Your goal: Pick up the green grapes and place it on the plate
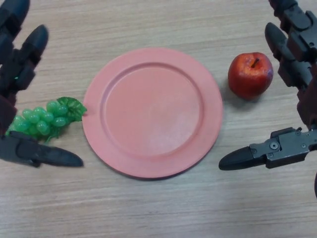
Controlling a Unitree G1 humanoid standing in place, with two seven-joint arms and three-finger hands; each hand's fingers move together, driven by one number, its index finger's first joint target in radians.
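grapes: green grapes point(43, 120) lie on the bench, touching the plate point(152, 112) rim at its 9 o'clock
long axis: runs 2-to-8 o'clock
left robot hand point(20, 99): open, straddling them, way nearer
right robot hand point(292, 89): open, idle by the apple point(250, 75)

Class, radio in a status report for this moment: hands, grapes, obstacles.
Left hand open around green grapes, not gripping. Right hand open, idle by red apple. Grapes on table, beside bare pink plate. Path clear.
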